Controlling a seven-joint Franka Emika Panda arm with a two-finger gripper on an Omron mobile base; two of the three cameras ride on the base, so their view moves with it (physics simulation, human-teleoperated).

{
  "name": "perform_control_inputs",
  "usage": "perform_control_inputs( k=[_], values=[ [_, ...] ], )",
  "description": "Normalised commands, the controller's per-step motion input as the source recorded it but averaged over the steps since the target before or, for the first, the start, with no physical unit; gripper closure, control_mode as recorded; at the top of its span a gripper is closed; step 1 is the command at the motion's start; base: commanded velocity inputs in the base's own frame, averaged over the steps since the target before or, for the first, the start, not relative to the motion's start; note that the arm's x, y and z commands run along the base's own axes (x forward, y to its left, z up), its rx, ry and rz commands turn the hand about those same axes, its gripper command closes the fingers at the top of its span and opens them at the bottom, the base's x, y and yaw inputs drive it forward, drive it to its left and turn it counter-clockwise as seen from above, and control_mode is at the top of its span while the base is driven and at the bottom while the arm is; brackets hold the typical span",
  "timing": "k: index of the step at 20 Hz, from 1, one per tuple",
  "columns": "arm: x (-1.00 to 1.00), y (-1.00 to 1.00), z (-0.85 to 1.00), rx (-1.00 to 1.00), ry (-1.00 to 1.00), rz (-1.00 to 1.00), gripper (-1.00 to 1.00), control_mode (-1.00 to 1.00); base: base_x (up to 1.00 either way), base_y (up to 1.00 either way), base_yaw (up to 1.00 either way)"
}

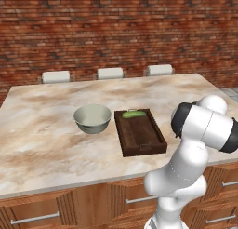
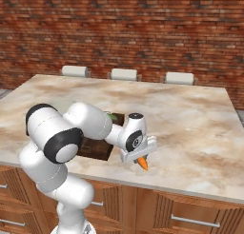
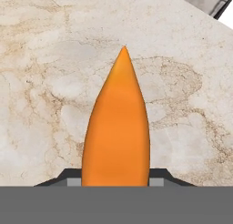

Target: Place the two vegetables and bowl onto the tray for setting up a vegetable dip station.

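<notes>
The orange carrot [image 3: 116, 132] is held above the marble counter with its pointed end away from the hand. My gripper [image 3: 116, 181] sits down over its thick end, and both fingertips [image 3: 74, 181] press against its sides. From the right base view, the gripper [image 2: 138, 158] is low at the counter's front edge, right of the tray [image 2: 95, 150], with the carrot [image 2: 143, 164] poking out below it. The dark green cucumber [image 1: 134, 114] rests inside the brown tray [image 1: 155, 137] at its far end. Left of the tray stands the pale grey-green bowl [image 1: 93, 118].
The marble counter [image 1: 46, 144] has wooden drawers below its front edge [image 1: 42, 186]. Three white chair backs [image 1: 110, 73] line the far side, in front of a brick wall. My arm [image 1: 200, 130] rises at the counter's right front.
</notes>
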Motion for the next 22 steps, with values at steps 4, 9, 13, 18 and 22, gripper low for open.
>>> perform_control_inputs(
  k=[4, 9, 13, 18, 22],
  values=[
    [0.00, 0.00, 0.00, 0.00, 0.00, 0.01, 1.00, -1.00, 0.00, 0.00, 0.00],
    [0.00, 0.01, 0.27, 0.00, 0.00, 0.02, 1.00, -1.00, 0.00, 0.00, 0.00],
    [0.00, 0.00, 0.55, 0.00, 0.00, 0.00, 1.00, -1.00, 0.00, 0.00, 0.00],
    [0.00, 0.03, 0.48, 0.00, 0.00, 0.01, 1.00, -1.00, 0.00, 0.00, 0.00],
    [0.00, 0.27, 0.37, -0.01, 0.00, 0.08, 1.00, -1.00, 0.00, 0.00, 0.00]
  ],
)
